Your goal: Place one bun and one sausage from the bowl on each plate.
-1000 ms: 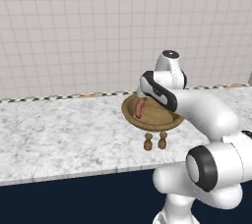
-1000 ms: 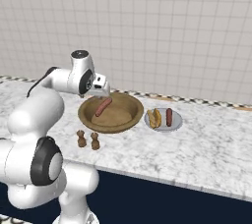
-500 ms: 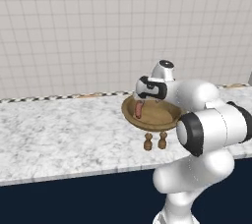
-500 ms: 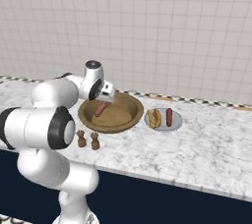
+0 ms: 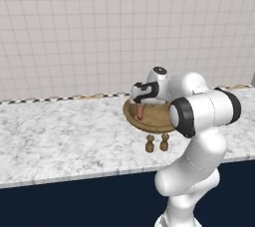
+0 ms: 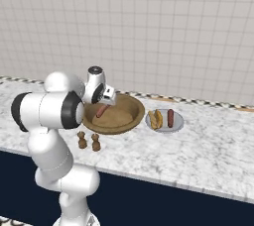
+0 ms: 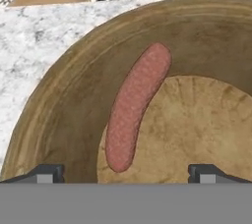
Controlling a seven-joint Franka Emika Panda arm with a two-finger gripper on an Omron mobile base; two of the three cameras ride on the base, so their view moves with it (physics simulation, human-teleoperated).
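Note:
The brown wooden bowl stands on the marble counter and has one reddish sausage lying in its left half. My gripper hovers just above that sausage, open, with a fingertip on either side and nothing held. Right of the bowl, the pale grey plate carries a golden bun and a second sausage.
Two small brown shakers stand in front of the bowl, near the counter's front edge. A patterned strip and the tiled wall run close behind the bowl. Bare marble stretches left of the bowl and right of the plate.
The arm has folded forward and the hand has dropped from above the bowl's back to just over the sausage. The jaws stayed open. The sausage, bowl and plate lie as before.

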